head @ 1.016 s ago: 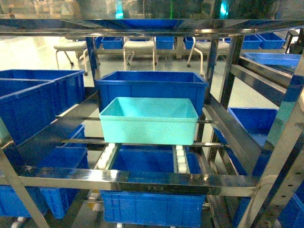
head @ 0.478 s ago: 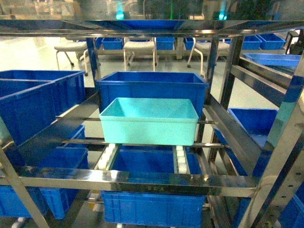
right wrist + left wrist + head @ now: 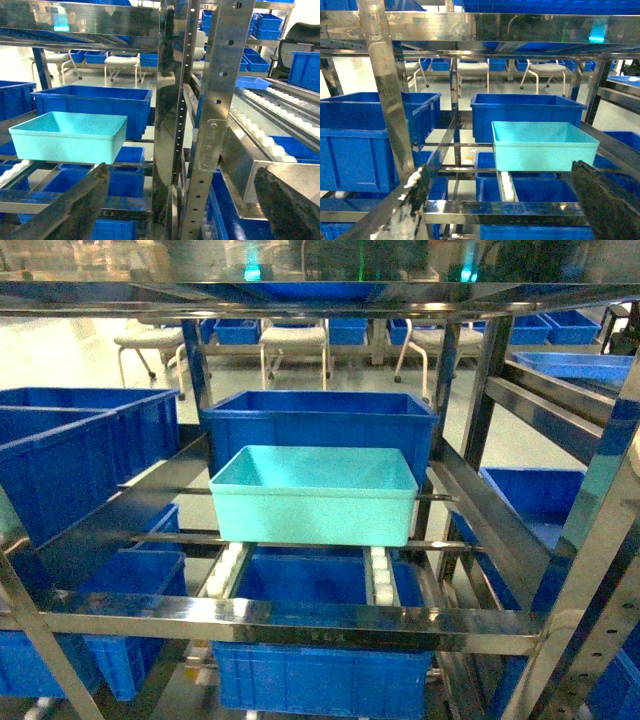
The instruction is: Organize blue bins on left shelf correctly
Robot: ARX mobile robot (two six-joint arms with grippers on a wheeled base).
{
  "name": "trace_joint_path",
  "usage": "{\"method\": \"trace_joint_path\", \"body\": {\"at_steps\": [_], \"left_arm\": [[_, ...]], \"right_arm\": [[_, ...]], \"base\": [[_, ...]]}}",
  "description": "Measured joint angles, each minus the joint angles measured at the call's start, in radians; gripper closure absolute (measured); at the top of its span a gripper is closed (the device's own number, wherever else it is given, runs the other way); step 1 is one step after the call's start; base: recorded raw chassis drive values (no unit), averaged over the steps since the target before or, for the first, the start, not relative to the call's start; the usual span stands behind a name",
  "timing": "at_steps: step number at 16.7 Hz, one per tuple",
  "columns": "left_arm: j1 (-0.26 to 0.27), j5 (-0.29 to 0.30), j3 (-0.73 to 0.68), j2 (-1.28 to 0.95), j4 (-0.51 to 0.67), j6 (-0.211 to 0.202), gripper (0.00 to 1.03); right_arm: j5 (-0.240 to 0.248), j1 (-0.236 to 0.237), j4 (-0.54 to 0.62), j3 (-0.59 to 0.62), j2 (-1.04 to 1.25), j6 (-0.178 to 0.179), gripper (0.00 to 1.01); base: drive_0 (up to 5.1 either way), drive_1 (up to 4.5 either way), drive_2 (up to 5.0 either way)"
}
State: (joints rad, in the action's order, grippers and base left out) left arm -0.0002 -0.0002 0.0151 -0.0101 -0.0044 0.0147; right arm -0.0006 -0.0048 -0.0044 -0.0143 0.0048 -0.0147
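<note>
1 turquoise bin [image 3: 312, 495]: sits on the middle tier of the left shelf [image 3: 290, 622], resting on 2 white roller tracks [image 3: 378, 575], upright, open side up, nothing visible inside
Behind it: a dark blue bin [image 3: 320, 420] on the same tier, taller, its front wall just beside the turquoise bin's back rim; whether they touch I cannot tell
Left bay: 2 dark blue bins [image 3: 70, 455] side by side on the neighbouring tier, well apart from the turquoise bin
Below: another dark blue bin [image 3: 320, 670] on the lower tier, directly under the turquoise one
Right side: a slanted steel beam [image 3: 500, 530] and more dark blue bins [image 3: 535, 500] beyond it
Background: white stools [image 3: 292, 340] on a pale floor, with a row of small blue bins behind them
Left claw [image 3: 505, 200]: seen only in the left wrist view, 2 dark fingers [image 3: 412, 202] spread wide at the bottom corners, gripping nothing, in front of the shelf's front beam and short of the turquoise bin
Right claw [image 3: 185, 200]: seen only in the right wrist view, fingers [image 3: 75, 205] spread wide, gripping nothing, facing a perforated steel upright [image 3: 220, 100], with the turquoise bin off to the left
Head view: neither claw appears
</note>
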Motion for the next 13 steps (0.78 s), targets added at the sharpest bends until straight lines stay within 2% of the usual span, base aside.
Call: {"method": "trace_joint_path", "body": {"at_steps": [2, 3, 4, 13], "left_arm": [[0.000, 0.000, 0.000, 0.000, 0.000, 0.000, 0.04], [0.000, 0.000, 0.000, 0.000, 0.000, -0.001, 0.03], [0.000, 0.000, 0.000, 0.000, 0.000, -0.001, 0.05], [0.000, 0.000, 0.000, 0.000, 0.000, -0.001, 0.05]], "right_arm": [[0.000, 0.000, 0.000, 0.000, 0.000, 0.000, 0.02], [0.000, 0.000, 0.000, 0.000, 0.000, 0.001, 0.01], [0.000, 0.000, 0.000, 0.000, 0.000, 0.000, 0.04], [0.000, 0.000, 0.000, 0.000, 0.000, 0.000, 0.03]], "base": [[0.0, 0.00, 0.0], [0.0, 0.00, 0.0], [0.0, 0.00, 0.0], [0.0, 0.00, 0.0]]}}
